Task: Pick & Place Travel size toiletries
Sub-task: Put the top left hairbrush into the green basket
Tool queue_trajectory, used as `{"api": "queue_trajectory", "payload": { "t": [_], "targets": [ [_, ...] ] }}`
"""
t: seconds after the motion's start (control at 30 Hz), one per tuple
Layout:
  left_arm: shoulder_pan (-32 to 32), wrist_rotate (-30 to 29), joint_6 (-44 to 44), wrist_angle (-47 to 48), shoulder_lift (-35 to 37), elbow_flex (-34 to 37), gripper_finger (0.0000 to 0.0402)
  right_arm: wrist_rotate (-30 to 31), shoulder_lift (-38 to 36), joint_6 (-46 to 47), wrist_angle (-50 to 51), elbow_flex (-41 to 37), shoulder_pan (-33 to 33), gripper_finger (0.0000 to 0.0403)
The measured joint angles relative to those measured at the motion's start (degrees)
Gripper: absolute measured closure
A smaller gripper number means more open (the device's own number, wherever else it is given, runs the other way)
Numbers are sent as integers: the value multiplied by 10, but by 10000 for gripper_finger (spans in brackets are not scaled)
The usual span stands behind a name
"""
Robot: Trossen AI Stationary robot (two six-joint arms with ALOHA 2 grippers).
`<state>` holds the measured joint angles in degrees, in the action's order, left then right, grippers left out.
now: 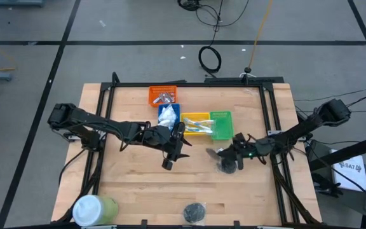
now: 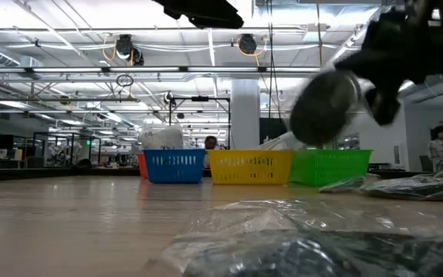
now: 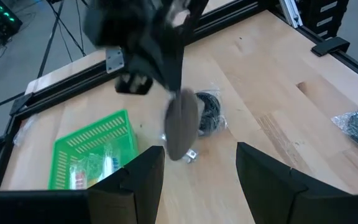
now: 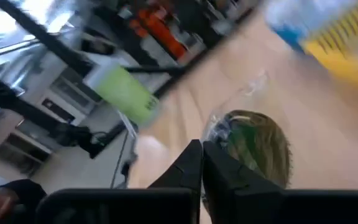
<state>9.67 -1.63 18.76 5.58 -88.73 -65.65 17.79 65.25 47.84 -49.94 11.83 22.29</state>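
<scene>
My right gripper (image 1: pixel 229 156) is shut on a dark grey round disc in clear wrap (image 2: pixel 325 108), over the table right of centre, in front of the green tray (image 1: pixel 222 124). A second wrapped disc (image 3: pixel 209 112) lies on the wood below it. A third disc (image 1: pixel 194 212) lies at the near edge. My left gripper (image 3: pixel 197 180) is open at the table's middle, just left of the held disc, and touches nothing. White packets fill the blue tray (image 1: pixel 169 114), and toothbrushes lie in the yellow tray (image 1: pixel 196 124). My right gripper holds the disc by its upper rim (image 3: pixel 176 98), pinched between the two shut fingers, which come from the right, nearly level. The disc hangs on edge below the fingers (image 4: pixel 213 165), lifted clear of the table. Clear wrap (image 4: pixel 219 127) bunches beside the fingertips.
An orange tray (image 1: pixel 162 95) stands behind the blue one, so the four trays form an L at the far middle. A large green cylinder with a white cap (image 1: pixel 94 208) lies at the near left corner. Bare wood spans the table's left and near middle.
</scene>
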Motion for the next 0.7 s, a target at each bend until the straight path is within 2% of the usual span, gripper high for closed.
{"api": "queue_trajectory", "payload": {
  "t": [0.17,0.27,0.37,0.53,0.7],
  "targets": [
    [0,0,-9,5,0,0,204,79,-29,-141,57,67,7,402],
    [0,0,-12,10,0,0,204,157,-52,-196,140,97,7,402],
    [0,0,-15,19,0,0,204,259,-69,-217,232,112,7,402],
    [0,0,-23,30,0,0,204,387,-98,-218,332,112,17,403],
    [0,0,-23,33,0,0,204,496,-106,-254,344,112,42,403]
  ]
}}
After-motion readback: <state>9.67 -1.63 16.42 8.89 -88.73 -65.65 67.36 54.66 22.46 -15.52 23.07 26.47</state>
